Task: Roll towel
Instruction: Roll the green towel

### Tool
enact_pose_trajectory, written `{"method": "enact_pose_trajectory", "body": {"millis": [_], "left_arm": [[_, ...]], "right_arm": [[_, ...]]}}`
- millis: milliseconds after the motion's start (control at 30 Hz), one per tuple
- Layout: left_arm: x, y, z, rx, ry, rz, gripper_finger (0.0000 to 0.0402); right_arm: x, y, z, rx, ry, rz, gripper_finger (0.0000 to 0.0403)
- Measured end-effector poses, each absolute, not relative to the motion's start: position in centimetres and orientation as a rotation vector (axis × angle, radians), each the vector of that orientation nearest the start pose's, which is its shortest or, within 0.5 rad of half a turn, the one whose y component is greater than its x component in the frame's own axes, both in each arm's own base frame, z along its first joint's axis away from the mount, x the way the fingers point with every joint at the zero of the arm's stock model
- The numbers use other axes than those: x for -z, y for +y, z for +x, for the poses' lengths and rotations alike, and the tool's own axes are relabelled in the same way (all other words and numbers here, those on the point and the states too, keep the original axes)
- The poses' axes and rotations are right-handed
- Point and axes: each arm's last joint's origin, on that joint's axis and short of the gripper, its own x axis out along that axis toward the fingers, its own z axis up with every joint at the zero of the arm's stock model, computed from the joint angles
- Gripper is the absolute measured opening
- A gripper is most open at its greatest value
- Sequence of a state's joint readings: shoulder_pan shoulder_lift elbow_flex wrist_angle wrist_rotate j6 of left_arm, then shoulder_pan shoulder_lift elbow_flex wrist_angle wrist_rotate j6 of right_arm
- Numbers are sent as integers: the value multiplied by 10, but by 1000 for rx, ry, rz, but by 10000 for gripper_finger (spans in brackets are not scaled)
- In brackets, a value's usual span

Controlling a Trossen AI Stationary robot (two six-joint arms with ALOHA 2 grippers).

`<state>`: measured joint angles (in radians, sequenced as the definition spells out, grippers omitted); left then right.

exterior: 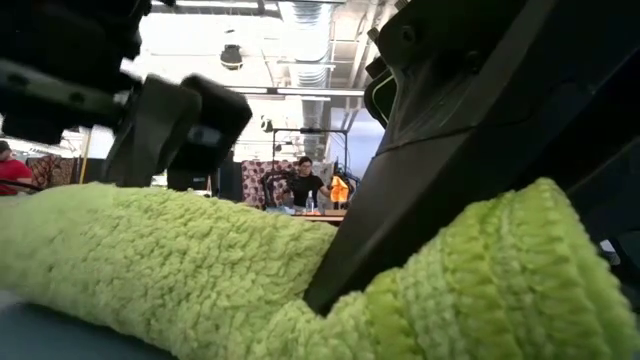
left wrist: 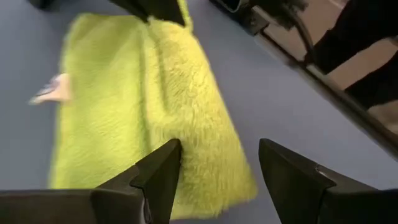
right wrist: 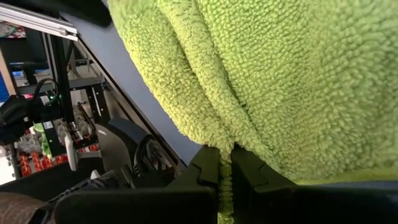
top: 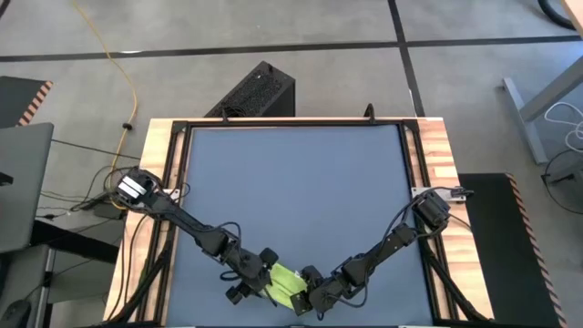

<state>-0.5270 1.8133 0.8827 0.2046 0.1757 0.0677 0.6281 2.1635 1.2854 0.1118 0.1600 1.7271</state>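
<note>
High view: towel (top: 286,281) lies on the mat (top: 291,182) at 6 o'clock, at the near edge of the bench (top: 437,146); left hand (top: 256,281) at the towel's 9 o'clock side, right hand (top: 311,293) at its 4 o'clock corner; both touch or overlap the cloth.
Low view: towel (exterior: 180,270) fills the foreground, bunched, one end raised into a hump; dark arm parts press in from above; people sit far behind.
Left wrist view: left hand (left wrist: 217,168) spread open, fingers (left wrist: 158,174) straddling the towel (left wrist: 143,112) edge, nothing pinched; the cloth lies partly folded, one crease along it, a pale tag at one side.
Right wrist view: right hand (right wrist: 225,165) closed, pinching a fold of towel (right wrist: 261,68) between its fingers.
Step (judged): early gathering and folding of the edge; no roll formed yet.
Next move (judged): the open left hand needs to close on its edge, then both must turn the cloth over itself evenly, keeping the ends level.
Containers: none visible.
</note>
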Motion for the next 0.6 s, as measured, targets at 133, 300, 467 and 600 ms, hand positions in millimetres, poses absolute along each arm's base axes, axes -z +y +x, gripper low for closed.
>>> {"method": "enact_pose_trajectory", "body": {"millis": [133,300,467,600], "left_arm": [[-124,-182,302,705,735,147,208],[-120,-182,302,686,750,149,208],[-117,-180,301,666,776,204,172],[-115,-177,300,651,812,187,73]], "right_arm": [[-105,254,358,278,865,1321,31],[-105,254,358,280,865,1321,31],[-105,254,358,290,865,1342,31],[-105,257,356,294,870,1357,31]]}}
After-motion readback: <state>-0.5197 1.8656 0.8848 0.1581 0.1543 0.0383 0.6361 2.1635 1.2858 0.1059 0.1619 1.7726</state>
